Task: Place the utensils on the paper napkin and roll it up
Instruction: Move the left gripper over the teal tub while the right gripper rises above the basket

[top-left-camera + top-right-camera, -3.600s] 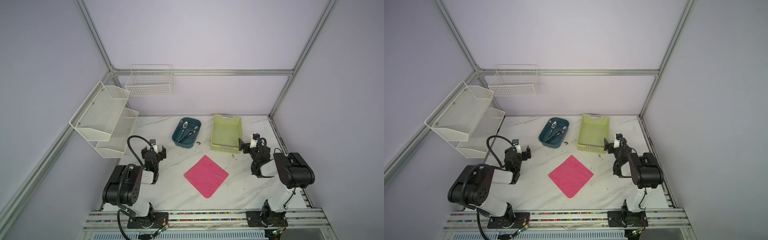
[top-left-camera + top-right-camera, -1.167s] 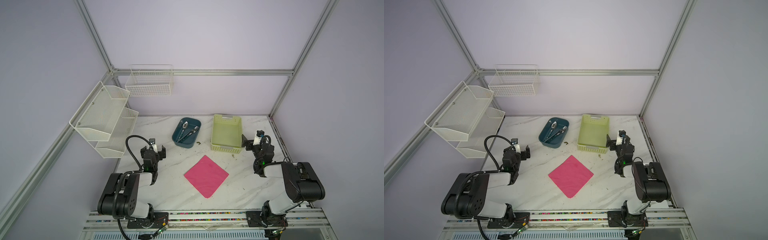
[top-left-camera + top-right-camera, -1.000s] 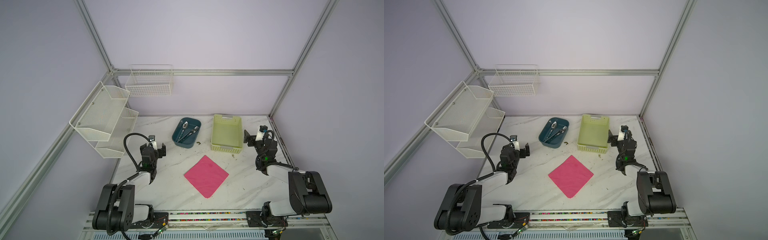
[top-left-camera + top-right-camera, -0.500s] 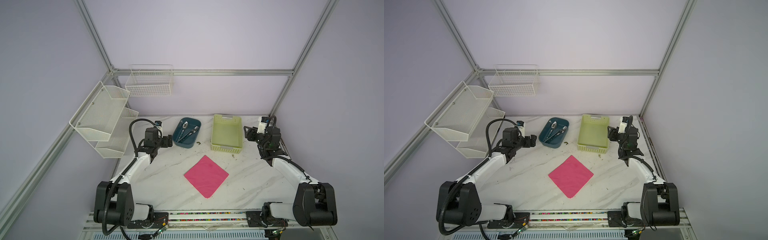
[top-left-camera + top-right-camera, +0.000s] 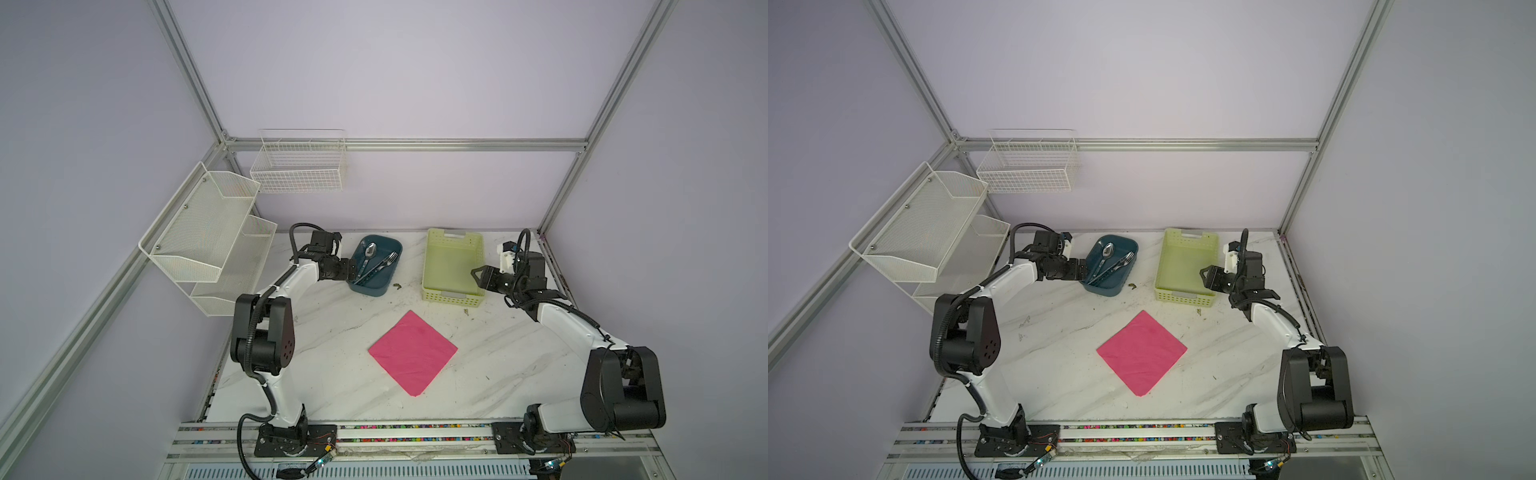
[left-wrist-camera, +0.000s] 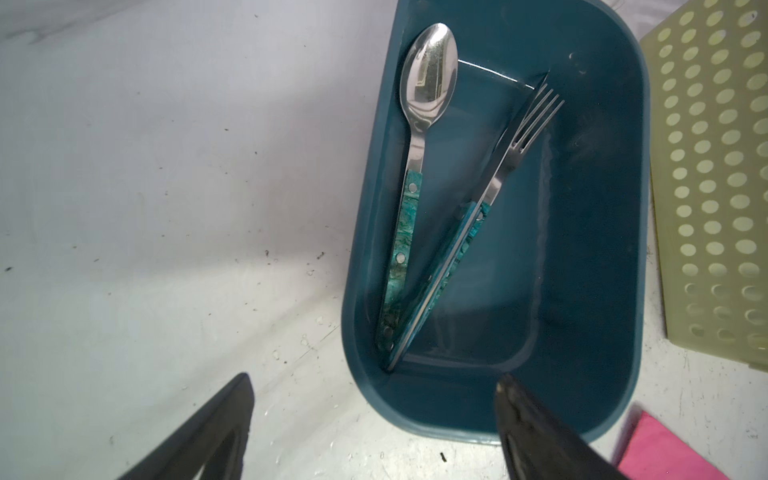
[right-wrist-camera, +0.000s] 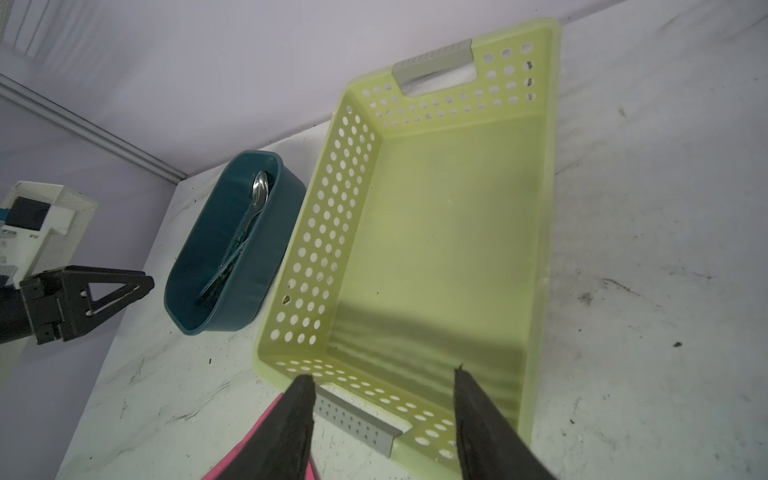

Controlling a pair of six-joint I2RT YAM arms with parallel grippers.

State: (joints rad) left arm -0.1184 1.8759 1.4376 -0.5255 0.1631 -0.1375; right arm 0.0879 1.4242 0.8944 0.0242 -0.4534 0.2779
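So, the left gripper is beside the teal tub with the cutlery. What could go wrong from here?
1. The left gripper seems to straddle the end wall of the teal tub, with one finger outside it. Lowering like this could strike the rim and push the tub.
2. The fork lies against the knife, and their handles meet the handle of the spoon in one corner. A grasp there may catch two at once.

Spoon (image 6: 430, 75), fork (image 6: 536, 112) and knife (image 6: 436, 282) lie together in the tub (image 5: 368, 289) at the rear of the surface (image 5: 332, 374). The basket (image 5: 453, 297) stands just right of the tub. The napkin (image 5: 412, 352) lies before both, near the surface's middle.
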